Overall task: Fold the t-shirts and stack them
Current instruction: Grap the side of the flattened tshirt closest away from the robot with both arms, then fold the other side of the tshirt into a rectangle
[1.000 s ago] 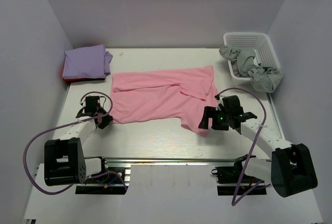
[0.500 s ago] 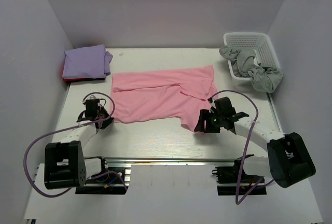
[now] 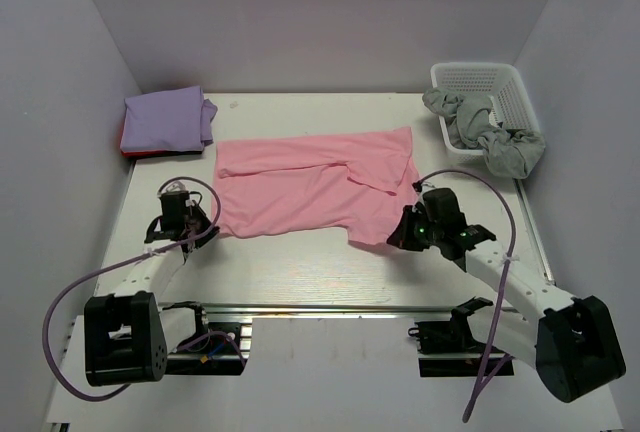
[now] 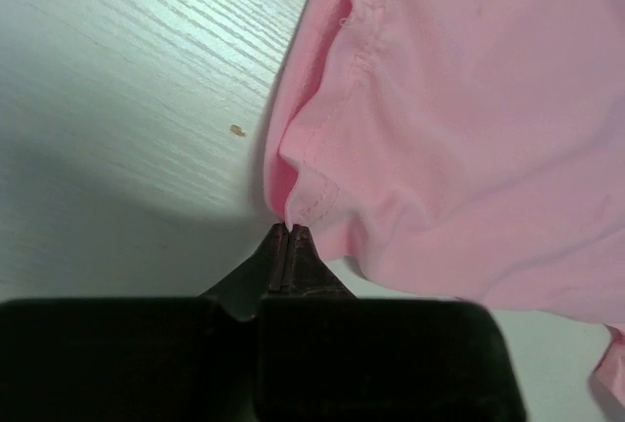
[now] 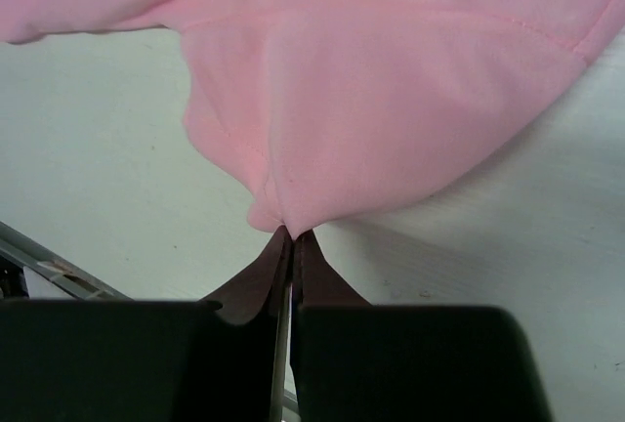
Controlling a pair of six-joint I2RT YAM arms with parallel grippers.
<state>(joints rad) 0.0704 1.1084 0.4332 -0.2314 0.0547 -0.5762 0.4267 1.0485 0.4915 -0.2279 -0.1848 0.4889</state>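
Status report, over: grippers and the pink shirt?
Left gripper shut on pink t-shirt near-left corner. Right gripper shut on its near-right edge. Shirt lies partly folded. Lavender t-shirt folded, back left, apart.

No legible text, label, brand or number in view.

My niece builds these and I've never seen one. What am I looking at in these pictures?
Two small robot arms are bolted at the near edge of a table. The wide picture is taken from above and behind them; the two close-ups come from cameras on their wrists. A pink t-shirt lies partly folded. The left gripper is shut on its near left corner, the right gripper on its near right edge. At the back left sits a folded lavender shirt on a red cloth; at the back right a white basket holds grey cloth.
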